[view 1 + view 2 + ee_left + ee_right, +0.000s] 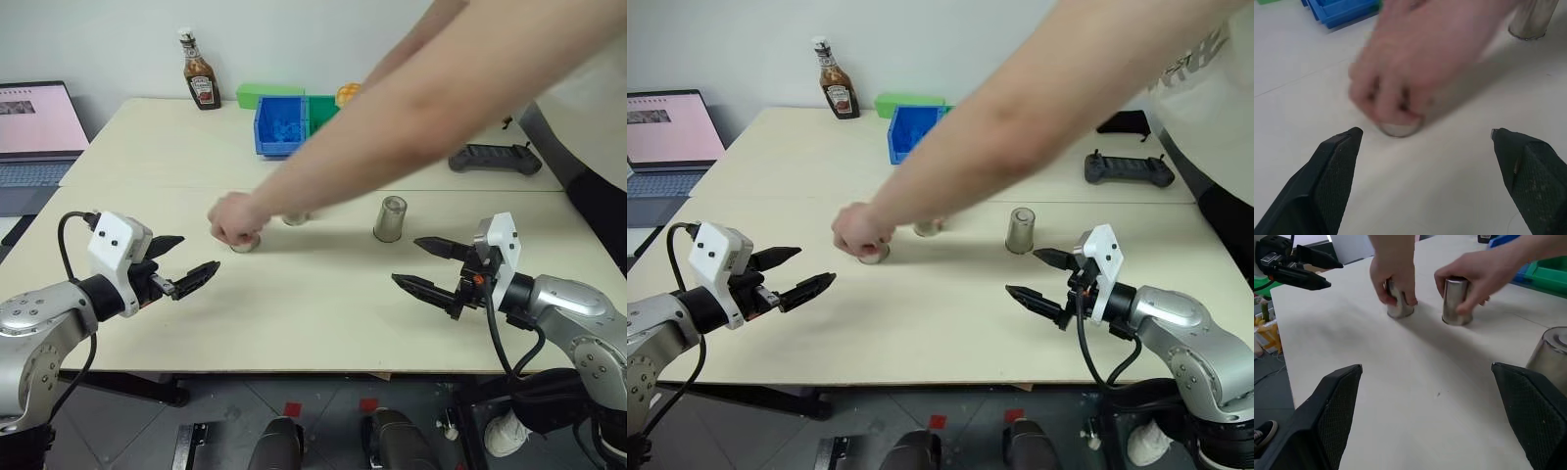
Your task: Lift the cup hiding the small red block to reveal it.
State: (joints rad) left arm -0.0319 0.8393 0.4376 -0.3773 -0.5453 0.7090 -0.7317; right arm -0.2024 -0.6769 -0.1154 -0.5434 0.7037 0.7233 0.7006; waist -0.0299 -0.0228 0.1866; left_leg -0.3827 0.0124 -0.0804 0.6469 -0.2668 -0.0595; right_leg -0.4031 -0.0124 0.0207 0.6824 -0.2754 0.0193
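Three silvery metal cups stand upside down in a row mid-table. A person's hand (235, 223) covers the left cup (244, 244). The right wrist view shows a second hand (1474, 276) holding the middle cup (1455, 301). The right cup (390, 218) stands free. My left gripper (199, 253) hovers open just left of the covered cup, nothing between its fingers. Open too, my right gripper (406, 260) hangs in front of the right cup, a little nearer me. The small red block is hidden.
The person's arm (411, 108) reaches across the table from the far right. At the back stand a sauce bottle (201, 78), a blue bin (279, 122) and a green bin (269, 94). A black controller (495, 159) lies far right, a laptop (34, 127) far left.
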